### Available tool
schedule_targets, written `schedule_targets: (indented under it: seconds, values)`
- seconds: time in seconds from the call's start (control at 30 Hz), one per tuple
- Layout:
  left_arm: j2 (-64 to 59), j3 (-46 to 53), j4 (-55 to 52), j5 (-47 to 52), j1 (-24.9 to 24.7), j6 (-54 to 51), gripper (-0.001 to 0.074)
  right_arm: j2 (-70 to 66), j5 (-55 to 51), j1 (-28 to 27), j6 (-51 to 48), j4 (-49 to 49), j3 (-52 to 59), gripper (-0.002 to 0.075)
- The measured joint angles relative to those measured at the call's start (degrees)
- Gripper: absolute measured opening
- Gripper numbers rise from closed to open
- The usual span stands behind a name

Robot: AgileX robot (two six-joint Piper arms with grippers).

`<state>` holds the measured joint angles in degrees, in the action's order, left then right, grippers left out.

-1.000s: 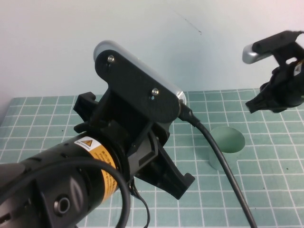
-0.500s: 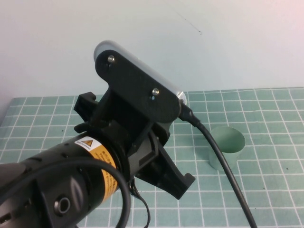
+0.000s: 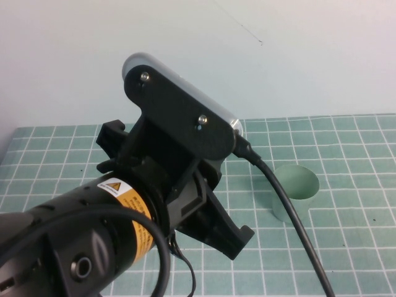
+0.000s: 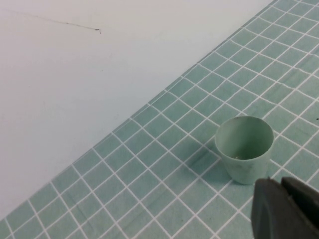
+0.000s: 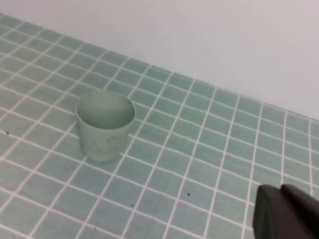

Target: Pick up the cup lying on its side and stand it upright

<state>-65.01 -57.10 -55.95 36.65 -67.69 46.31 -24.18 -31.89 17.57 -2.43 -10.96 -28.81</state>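
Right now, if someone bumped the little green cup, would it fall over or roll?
The cup stands upright, narrower at its base, so a bump might tip it. It looks thin and empty, probably light. Once on its side, its round wall would likely roll in a curve.

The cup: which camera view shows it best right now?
The right wrist view: the cup stands upright, whole and unobstructed, clear of the shut right gripper. The left wrist view also shows it whole, just beyond the shut left gripper. In the high view a cable crosses it.
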Motion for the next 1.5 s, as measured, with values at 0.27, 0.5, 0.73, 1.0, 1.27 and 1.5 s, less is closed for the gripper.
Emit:
schedule_targets:
  seconds: [0.27,0.5,0.73,1.0,1.27,1.5]
  values:
    - [0.0,0.0,0.0,0.0,0.0,0.0,-0.0001,7.9,-6.1,0.0,1.8,3.1,0.4,0.0004]
    - [0.0,0.0,0.0,0.0,0.0,0.0,-0.0001,8.5,-4.1,0.0,2.4,5.1,2.0,0.0004]
    - [0.0,0.0,0.0,0.0,0.0,0.0,-0.0001,8.5,-1.7,0.0,4.2,9.0,6.0,0.0001]
    - [0.0,0.0,0.0,-0.1,0.0,0.0,-0.0001,8.5,-5.0,0.0,4.2,9.8,6.0,0.0001]
    - [1.6,0.1,0.4,-0.1,0.0,0.0,-0.0001,8.5,-5.0,0.0,4.2,9.8,6.0,0.0001]
    - [1.9,0.1,0.2,0.3,0.0,0.0,-0.0001,8.5,-5.0,0.0,4.2,9.8,6.0,0.0]
